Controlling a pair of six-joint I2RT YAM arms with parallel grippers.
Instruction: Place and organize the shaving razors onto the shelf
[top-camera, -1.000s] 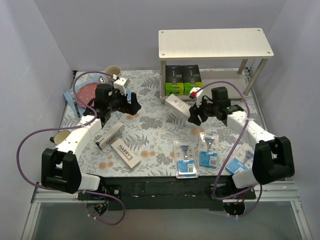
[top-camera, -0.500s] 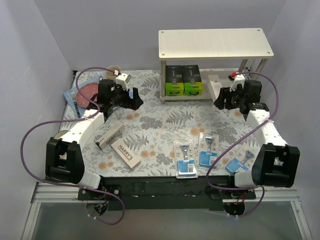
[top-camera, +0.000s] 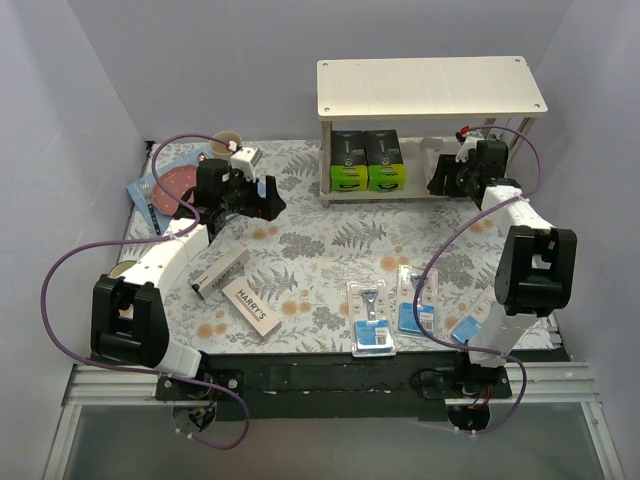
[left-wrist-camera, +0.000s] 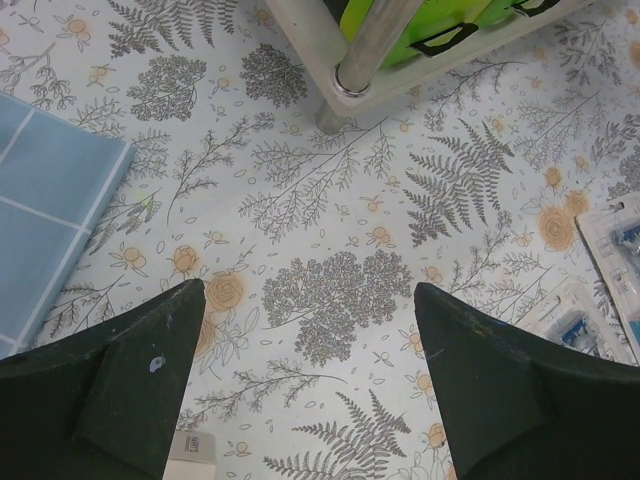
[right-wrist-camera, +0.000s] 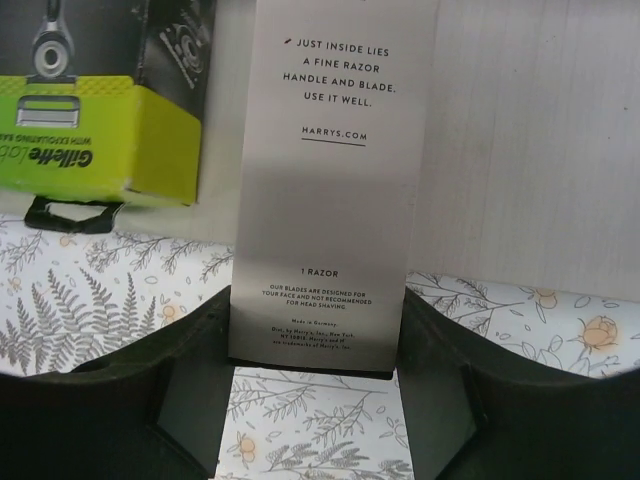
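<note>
The shelf (top-camera: 430, 88) stands at the back right. Two black-and-lime razor boxes (top-camera: 367, 160) stand on its lower board, one also in the right wrist view (right-wrist-camera: 100, 130). My right gripper (top-camera: 447, 178) is shut on a white Harry's box (right-wrist-camera: 335, 180), whose far end reaches over the lower board beside the lime boxes. My left gripper (top-camera: 268, 198) is open and empty above the table (left-wrist-camera: 310, 330). Two Harry's boxes (top-camera: 250, 306) (top-camera: 219, 273) lie front left. Three blue blister packs (top-camera: 371, 315) (top-camera: 417, 299) (top-camera: 478, 325) lie at the front.
A pink speckled plate (top-camera: 175, 183) lies at the back left with a blue card (top-camera: 143, 195) at its edge. A cream mug (top-camera: 226, 143) stands behind it, another mug (top-camera: 122, 270) at the left edge. A silver shelf leg (left-wrist-camera: 365, 60) is ahead of my left gripper.
My right gripper has carried the white Harry's box from mid-table back and right to the shelf's lower board. My left gripper shifted slightly back, still open.
</note>
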